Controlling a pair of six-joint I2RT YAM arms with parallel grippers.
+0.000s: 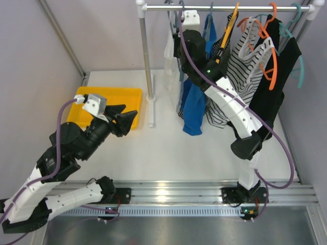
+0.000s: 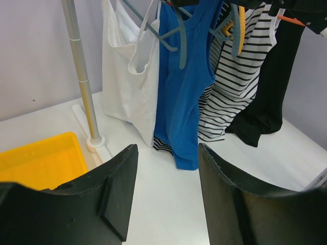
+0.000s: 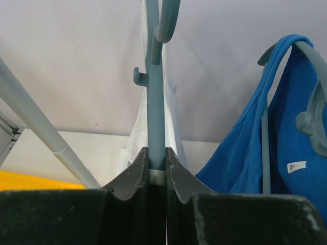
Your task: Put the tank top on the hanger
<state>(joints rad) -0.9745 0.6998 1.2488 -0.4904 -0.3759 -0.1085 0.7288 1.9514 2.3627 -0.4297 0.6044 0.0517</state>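
Grey-blue hanger (image 3: 156,117) vert., hook up

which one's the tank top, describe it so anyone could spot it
Find the clothes rail at the back of the table. Of the garments hanging from it, the tank top is the one at the left end, between the rail's upright post and the blue top. It's the only plain white one, thin, with narrow straps.
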